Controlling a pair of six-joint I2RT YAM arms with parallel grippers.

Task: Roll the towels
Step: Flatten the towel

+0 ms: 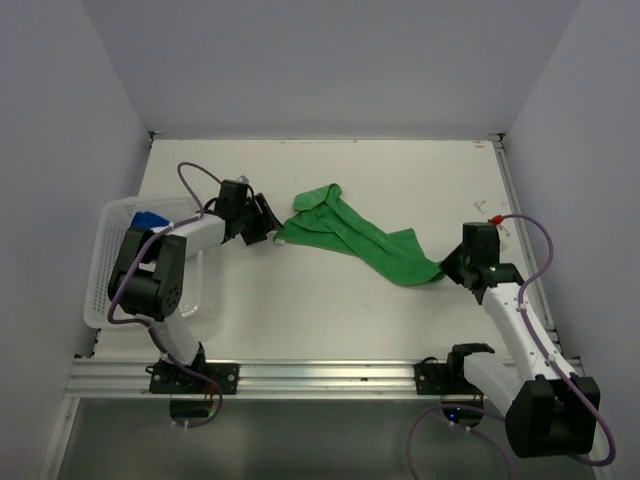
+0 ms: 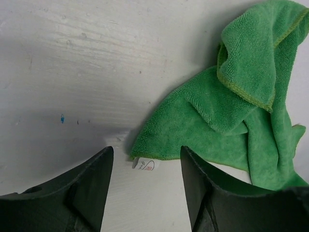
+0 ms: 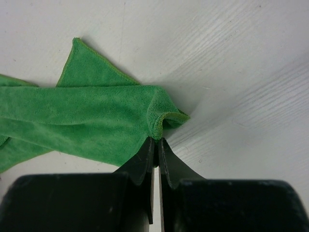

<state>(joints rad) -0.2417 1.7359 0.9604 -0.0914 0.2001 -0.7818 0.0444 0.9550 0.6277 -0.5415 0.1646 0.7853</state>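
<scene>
Middle of the white table point(image 1: 330, 320): the green towel point(image 1: 355, 238) lies in a crumpled diagonal band. Its far-left end is bunched and folded over itself, and its near-right end is drawn to a point.

The right gripper point(image 3: 155, 142) is at that right end. Its fingers are pressed together, with a puckered fold of the hem pinched between the tips. How much cloth sits inside the pinch is hidden.

The left gripper point(image 2: 147, 159) is at the towel's left corner, fingers well apart and holding nothing. A small white label point(image 2: 146, 165) on that corner lies between the two fingers, its print too small to read. I cannot tell whether the fingertips touch the table.

The blue towel point(image 1: 150, 218) is in the white mesh basket point(image 1: 100, 290) at the table's left edge. Only a patch of it shows, as the left arm covers the rest and part of the basket.
</scene>
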